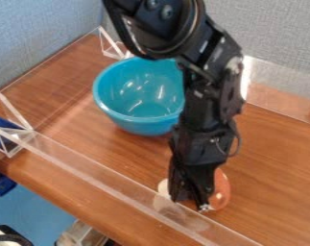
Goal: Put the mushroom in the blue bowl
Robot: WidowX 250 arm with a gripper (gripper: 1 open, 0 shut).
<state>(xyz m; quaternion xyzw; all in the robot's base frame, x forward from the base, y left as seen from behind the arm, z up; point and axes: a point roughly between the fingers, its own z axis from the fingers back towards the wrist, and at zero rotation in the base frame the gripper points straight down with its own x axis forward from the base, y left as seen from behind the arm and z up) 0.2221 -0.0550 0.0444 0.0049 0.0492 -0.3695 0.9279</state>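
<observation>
One pincer, pointing straight down, is pinched shut across the mushroom, which we find lying on the surface near the front edge. We judge this grip prepares a lift toward the blue bowl, just left of centre.

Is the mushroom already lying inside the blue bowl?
No, the mushroom lies on the wooden table at the tip of the tool, outside the blue bowl.
</observation>
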